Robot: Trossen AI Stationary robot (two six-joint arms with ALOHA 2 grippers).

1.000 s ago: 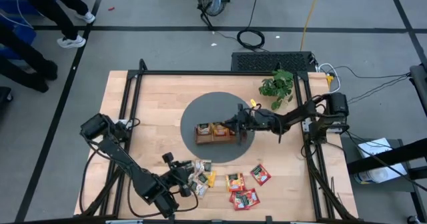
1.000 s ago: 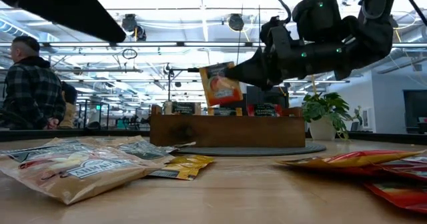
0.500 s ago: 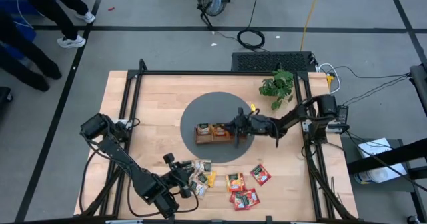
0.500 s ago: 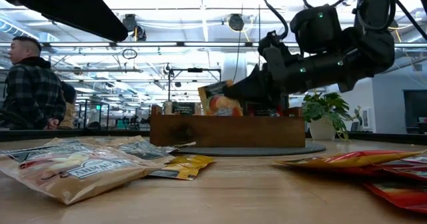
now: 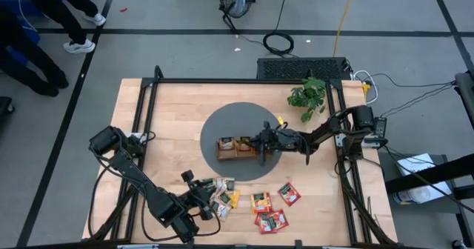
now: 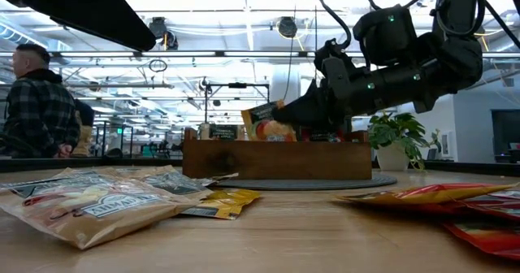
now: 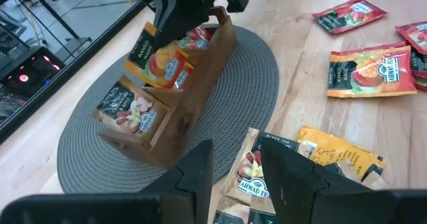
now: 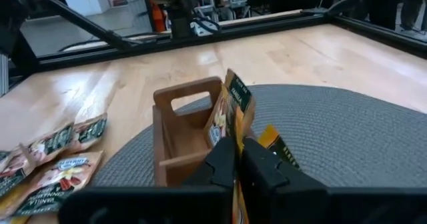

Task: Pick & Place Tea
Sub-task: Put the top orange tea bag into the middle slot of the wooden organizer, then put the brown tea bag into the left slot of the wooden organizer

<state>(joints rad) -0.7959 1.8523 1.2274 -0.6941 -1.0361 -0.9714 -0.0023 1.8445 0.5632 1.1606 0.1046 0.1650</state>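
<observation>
Right end effector (image 6: 280, 120) | clamped on orange sachet (image 6: 266, 123) | lowered into tray (image 6: 276, 159)

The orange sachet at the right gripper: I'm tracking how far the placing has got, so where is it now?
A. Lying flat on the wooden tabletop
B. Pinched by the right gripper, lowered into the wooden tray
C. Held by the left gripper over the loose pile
B: the right gripper pinches the orange sachet by its top edge, its lower end inside the wooden tray.
</observation>
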